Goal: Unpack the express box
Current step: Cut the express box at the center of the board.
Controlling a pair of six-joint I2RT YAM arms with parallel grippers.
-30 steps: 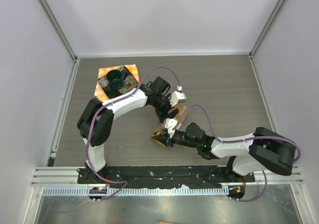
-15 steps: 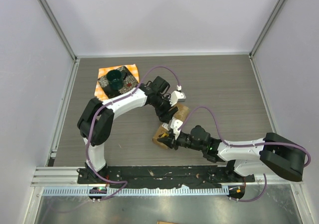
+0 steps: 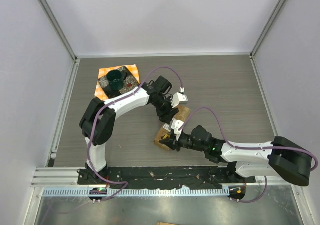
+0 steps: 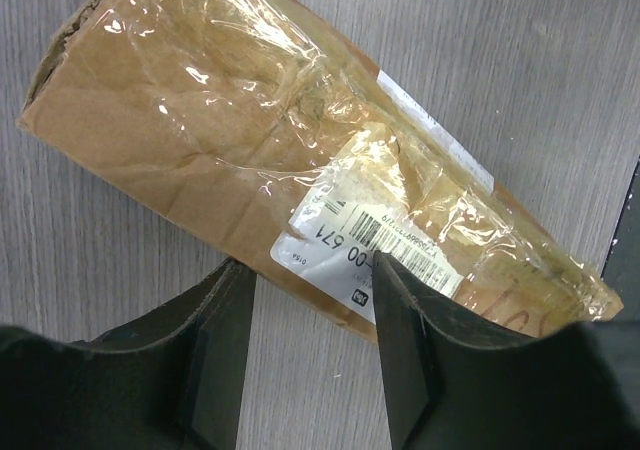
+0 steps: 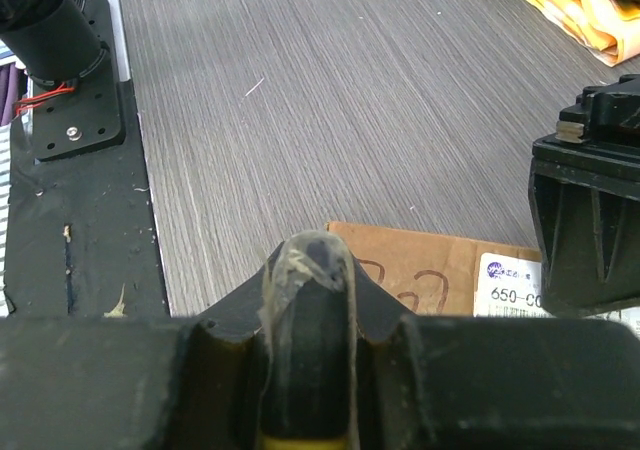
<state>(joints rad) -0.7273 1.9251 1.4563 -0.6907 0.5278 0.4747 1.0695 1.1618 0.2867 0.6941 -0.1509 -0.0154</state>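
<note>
The express box [image 3: 162, 136] lies slantwise on the table, brown cardboard under shiny tape [image 4: 250, 140] with a white label [image 4: 350, 235]. My left gripper [image 3: 172, 111] is half closed on the box's middle. In its wrist view the gripper [image 4: 312, 300] has its fingers [image 4: 225, 350] straddling the box's long edge by the label. My right gripper [image 3: 170, 141] is at the box's near end [image 5: 420, 265]. In its wrist view the gripper [image 5: 308, 315] is shut on a dark tool [image 5: 308, 270] with a yellow base and tape scraps on its tip.
A dark dish on an orange cloth [image 3: 117, 80] sits at the back left; the cloth also shows in the right wrist view [image 5: 590, 10]. The left wrist body [image 5: 590, 210] stands over the box. The black base rail [image 5: 70, 100] runs along the near edge.
My right arm has stretched lower and further right while its gripper stays at the box's near end. The left arm and the box have hardly moved.
</note>
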